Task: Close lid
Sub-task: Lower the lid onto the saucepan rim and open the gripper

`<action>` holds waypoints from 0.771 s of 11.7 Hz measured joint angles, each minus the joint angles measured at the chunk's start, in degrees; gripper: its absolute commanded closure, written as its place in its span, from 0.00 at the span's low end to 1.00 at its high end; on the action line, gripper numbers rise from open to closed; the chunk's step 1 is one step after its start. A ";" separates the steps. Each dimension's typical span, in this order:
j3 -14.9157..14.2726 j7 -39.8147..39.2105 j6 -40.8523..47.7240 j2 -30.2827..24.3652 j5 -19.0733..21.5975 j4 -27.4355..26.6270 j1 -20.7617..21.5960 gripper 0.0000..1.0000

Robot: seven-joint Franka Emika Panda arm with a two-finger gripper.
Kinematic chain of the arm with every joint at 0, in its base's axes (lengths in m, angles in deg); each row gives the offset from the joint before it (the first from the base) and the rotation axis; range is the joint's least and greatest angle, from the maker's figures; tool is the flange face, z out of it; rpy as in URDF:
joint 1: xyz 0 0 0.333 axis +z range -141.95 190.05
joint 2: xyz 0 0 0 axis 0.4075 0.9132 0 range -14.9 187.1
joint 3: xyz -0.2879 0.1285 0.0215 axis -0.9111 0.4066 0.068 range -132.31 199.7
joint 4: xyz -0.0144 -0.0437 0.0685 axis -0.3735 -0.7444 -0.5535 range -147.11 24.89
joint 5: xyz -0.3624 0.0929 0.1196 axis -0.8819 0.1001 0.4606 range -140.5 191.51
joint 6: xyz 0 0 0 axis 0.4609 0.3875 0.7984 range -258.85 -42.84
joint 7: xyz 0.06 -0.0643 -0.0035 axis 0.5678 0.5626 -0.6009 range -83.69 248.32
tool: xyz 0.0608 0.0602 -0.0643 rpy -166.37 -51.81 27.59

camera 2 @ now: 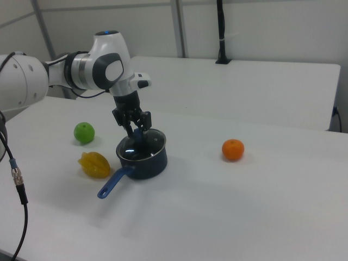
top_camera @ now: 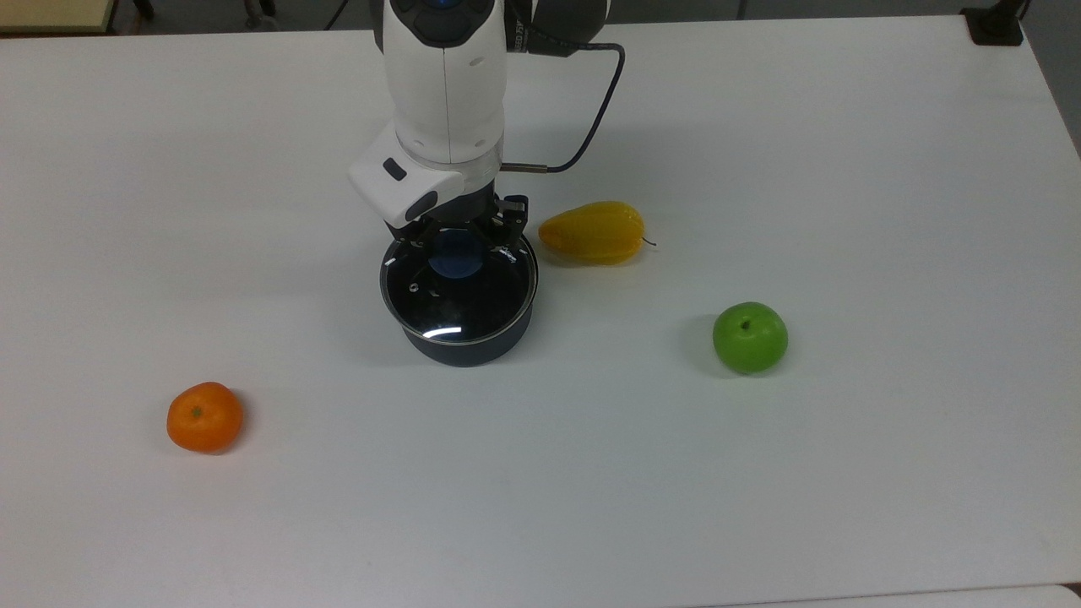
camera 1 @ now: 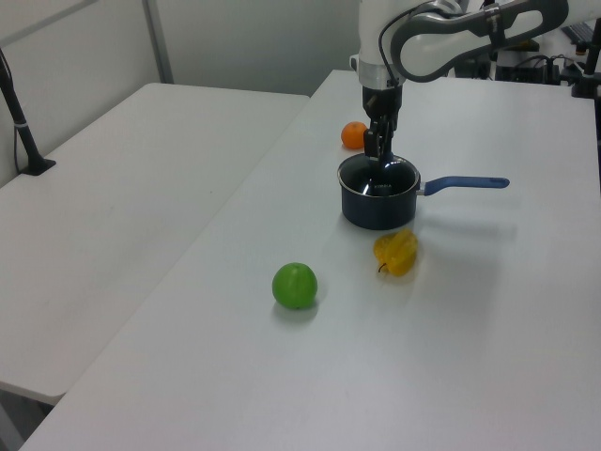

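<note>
- No writing can be read for sure; there is small dark lettering on the arm's (top_camera: 445,76) black joint at the top of the top view, too small to make out.
- Count: one pan, one lid, one orange, one green apple, one yellow fruit, one arm with one gripper, and two white tables.
- The lid (top_camera: 460,291) is a round clear glass disc with a thin bright metal rim, a blue knob (top_camera: 457,254) at its middle and a small vent hole near the top view's left edge of the glass; a streak of light glints on the glass near its lower rim.
- The lid lies on the dark blue pan (camera 1: 377,199), just above the middle of the top view; whether it sits fully flat on the rim cannot be told.
- The pan's blue handle (camera 1: 466,184) points toward the left view's right; in the right view it points down and to the lower left.
- The gripper (top_camera: 459,247) points straight down over the lid, its black fingers (top_camera: 506,252) set on either side of the blue knob; whether they are pressing on the knob cannot be told.
- The yellow fruit (top_camera: 593,232) lies just beside the pan on the top view's right, not touching it.
- The green apple (top_camera: 749,337) is right of centre, well apart from the pan.
- The orange (top_camera: 204,416) is at the lower left of the top view.
- All stand on the white table (top_camera: 760,473); a second white table (camera 1: 113,207) fills the left view's left.
</note>
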 measured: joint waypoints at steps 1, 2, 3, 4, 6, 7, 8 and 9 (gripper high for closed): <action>0.00 -0.06 0.48 -0.14 0.00 0.00 0.00 0.65; 0.00 -0.27 1.43 -0.41 0.01 0.02 0.01 0.65; 0.00 -0.44 2.47 -0.71 0.01 0.01 0.02 0.65; 0.00 -0.47 3.09 -0.89 0.01 0.01 0.02 0.65; 0.00 -0.49 3.41 -0.94 0.01 -0.05 0.02 0.64; 0.00 -0.49 3.41 -0.94 0.01 -0.14 0.02 0.64; 0.00 -0.49 3.41 -0.94 0.01 -0.25 0.02 0.64; 0.00 -0.49 3.41 -0.93 0.02 -0.34 0.01 0.64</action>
